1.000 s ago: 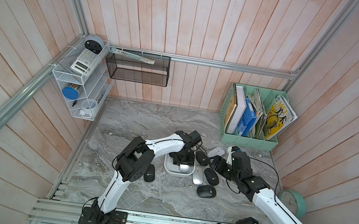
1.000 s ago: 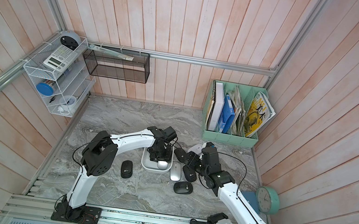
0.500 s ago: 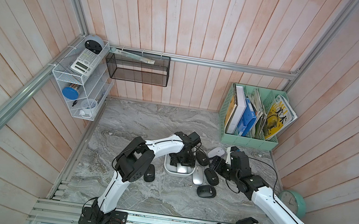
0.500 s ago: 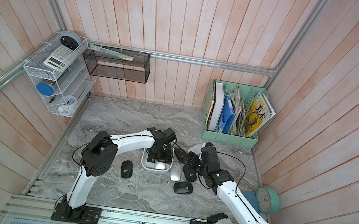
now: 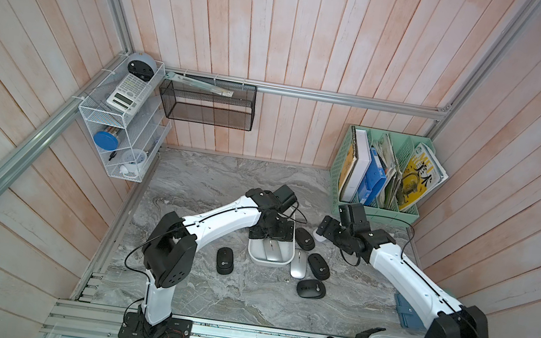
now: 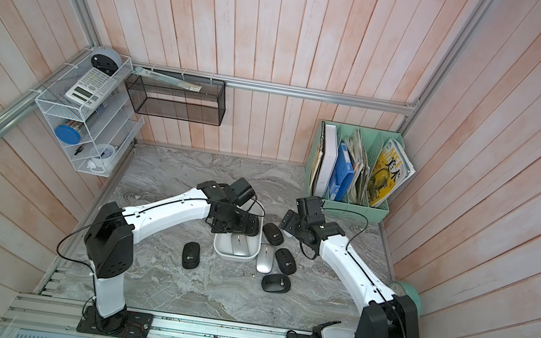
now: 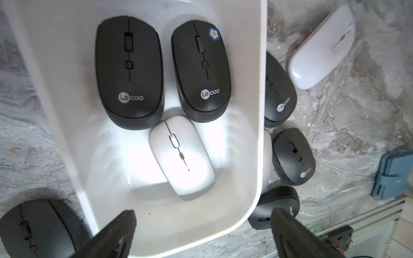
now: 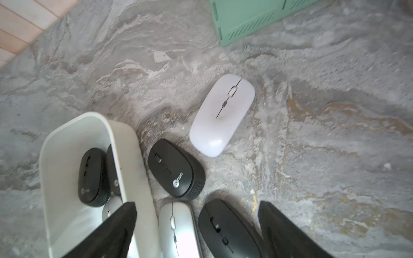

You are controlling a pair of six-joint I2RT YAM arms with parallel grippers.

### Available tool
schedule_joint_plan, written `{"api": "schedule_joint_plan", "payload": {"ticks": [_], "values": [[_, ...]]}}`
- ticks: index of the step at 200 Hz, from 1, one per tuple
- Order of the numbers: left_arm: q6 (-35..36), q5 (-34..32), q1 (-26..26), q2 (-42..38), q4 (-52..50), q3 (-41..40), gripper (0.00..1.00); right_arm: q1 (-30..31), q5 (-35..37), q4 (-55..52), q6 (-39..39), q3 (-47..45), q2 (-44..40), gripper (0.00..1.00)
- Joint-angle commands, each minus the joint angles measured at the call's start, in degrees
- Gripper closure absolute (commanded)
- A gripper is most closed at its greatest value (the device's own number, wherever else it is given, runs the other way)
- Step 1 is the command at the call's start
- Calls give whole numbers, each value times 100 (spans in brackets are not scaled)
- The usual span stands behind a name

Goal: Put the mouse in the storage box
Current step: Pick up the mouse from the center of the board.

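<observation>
1. In storage box point(image 7: 259, 111): black "Lecoo" mouse point(image 7: 129, 71), beside it "Lecoo" mouse with blue flower sticker point(image 7: 201, 69), silver mouse point(image 7: 182, 154).
2. Above box: left gripper point(image 7: 202, 214), fingers wide, empty.
3. Right of box, on marble point(image 8: 312, 111): loose "Lecoo" mice point(image 7: 280, 89), white mouse point(image 8: 222, 115); right gripper point(image 8: 197, 205) wide, empty.

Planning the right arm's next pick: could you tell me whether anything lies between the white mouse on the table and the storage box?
Yes: a black Lecoo mouse lies between the white mouse and the storage box, beside its wall. Carried over it, the way looks clear.
</observation>
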Motion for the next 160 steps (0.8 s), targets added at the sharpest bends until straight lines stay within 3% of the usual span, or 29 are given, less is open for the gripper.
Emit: {"api": "schedule_joint_plan", "payload": {"ticks": [1, 18, 27, 56, 86, 108, 160], "values": [[-10, 1039, 551, -360, 907, -890, 0, -119, 441, -612, -78, 524, 310, 5], [-437, 2627, 990, -819, 2737, -1801, 0, -283, 337, -809, -43, 845, 652, 6], [-644, 3047, 1111, -892, 3283, -1948, 0, -379, 271, -933, -56, 1021, 874, 7], [-208, 3270, 990, -497, 2913, -969, 0, -719, -209, -1336, -49, 1548, 1632, 10], [-260, 3486, 961, -138, 2993, -413, 0, -984, -1074, -2241, -412, 2493, 2600, 11], [-315, 3537, 961, -124, 3226, -526, 0, -976, -1264, -2518, -352, 2828, 2923, 13], [-704, 3711, 1004, -325, 4184, -1402, 0, -979, -1370, -2592, 90, 2688, 3073, 13]]}}
